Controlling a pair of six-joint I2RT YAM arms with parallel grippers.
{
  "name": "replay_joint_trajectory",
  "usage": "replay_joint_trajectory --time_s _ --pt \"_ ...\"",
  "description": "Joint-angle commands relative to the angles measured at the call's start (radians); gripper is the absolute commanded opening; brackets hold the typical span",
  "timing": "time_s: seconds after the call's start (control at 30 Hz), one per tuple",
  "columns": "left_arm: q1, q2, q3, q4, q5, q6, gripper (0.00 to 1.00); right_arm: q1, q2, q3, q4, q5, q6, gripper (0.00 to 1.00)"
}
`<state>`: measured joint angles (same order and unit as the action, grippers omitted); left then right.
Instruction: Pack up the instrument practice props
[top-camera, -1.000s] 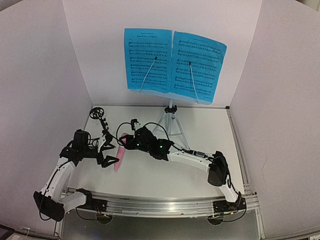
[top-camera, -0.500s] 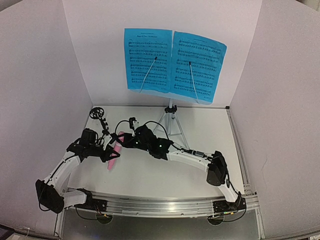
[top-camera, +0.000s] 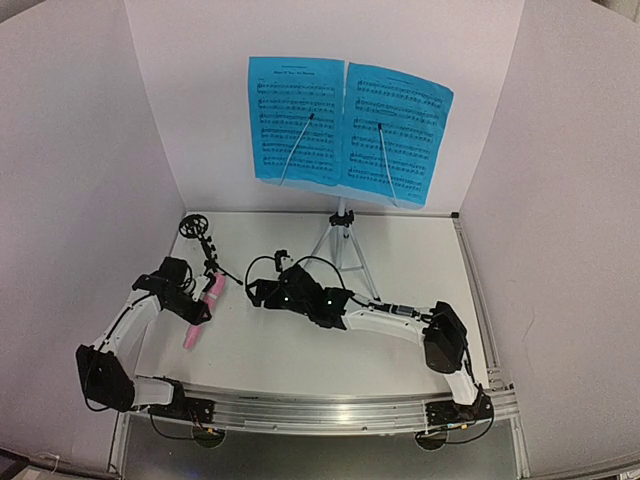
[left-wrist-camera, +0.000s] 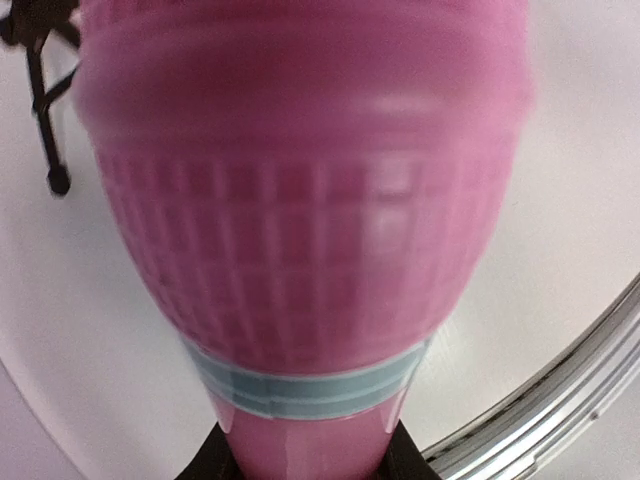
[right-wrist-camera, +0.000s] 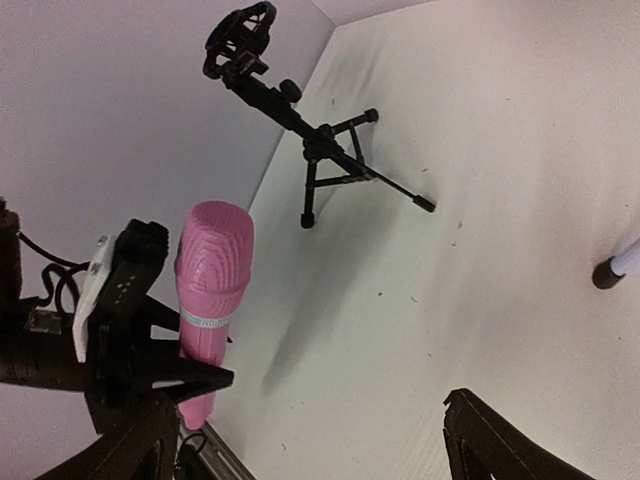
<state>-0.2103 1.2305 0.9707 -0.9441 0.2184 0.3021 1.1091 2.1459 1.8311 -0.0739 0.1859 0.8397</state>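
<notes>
The pink stick microphone (top-camera: 200, 312) hangs above the left side of the table with my left gripper (top-camera: 203, 306) shut on its handle. It fills the left wrist view, microphone (left-wrist-camera: 300, 200), with black fingers (left-wrist-camera: 212, 462) on both sides of the handle. My right gripper (top-camera: 256, 292) stands open and empty just right of it, apart from the microphone (right-wrist-camera: 210, 285). The small black tripod mic stand (top-camera: 203, 245) stands behind, also in the right wrist view (right-wrist-camera: 300, 130). Two blue music sheets (top-camera: 295, 120) (top-camera: 395, 135) rest on the silver-tripod stand (top-camera: 342, 242).
White walls (top-camera: 90, 170) close in the table on the left, back and right. A metal rail (top-camera: 320, 412) runs along the near edge, rail (left-wrist-camera: 560, 400). One foot of the silver tripod (right-wrist-camera: 605, 272) shows at the right of the right wrist view.
The left gripper closed on the microphone and carried it left. The right gripper let go of it, opened wide and drew back to the right.
</notes>
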Motion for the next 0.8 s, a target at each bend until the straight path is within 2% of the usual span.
replay_joint_trajectory --time_s 0.0,0.17,0.33,0.53,0.77 --pt "0.187 0.161 0.013 -0.191 -0.158 0.153 0.00 0.006 -0.156 -0.069 -0.023 0.072 -0.018 0.91" --pt "0.240 0.239 -0.044 -0.050 -0.240 0.081 0.00 0.006 -0.182 -0.105 -0.025 0.086 -0.034 0.93" --pt "0.294 0.372 0.004 0.036 -0.244 -0.067 0.00 0.007 -0.200 -0.116 -0.026 0.088 -0.050 0.94" --pt "0.372 0.455 0.044 0.149 -0.291 -0.091 0.00 0.006 -0.238 -0.150 -0.026 0.114 -0.060 0.95" --pt "0.373 0.628 0.105 0.223 -0.288 -0.120 0.00 0.007 -0.250 -0.160 -0.026 0.130 -0.065 0.96"
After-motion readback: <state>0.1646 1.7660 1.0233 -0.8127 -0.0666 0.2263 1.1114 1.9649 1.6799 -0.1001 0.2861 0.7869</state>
